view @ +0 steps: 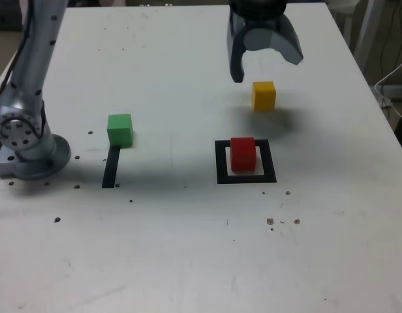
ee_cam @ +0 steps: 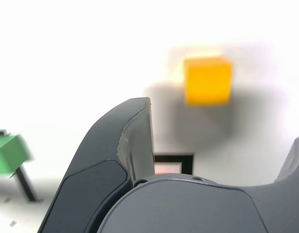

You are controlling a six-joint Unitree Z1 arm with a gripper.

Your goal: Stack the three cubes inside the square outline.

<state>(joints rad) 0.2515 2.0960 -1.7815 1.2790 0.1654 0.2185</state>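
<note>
Hand spread and empty, smooth grey curved fingers above matte yellow cube, red cube inside black square outline

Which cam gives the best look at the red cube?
Exterior view: the red cube sits fully visible inside the square outline. The wrist view shows only a corner of the outline behind the gripper, with at most a faint reddish sliver.
</note>
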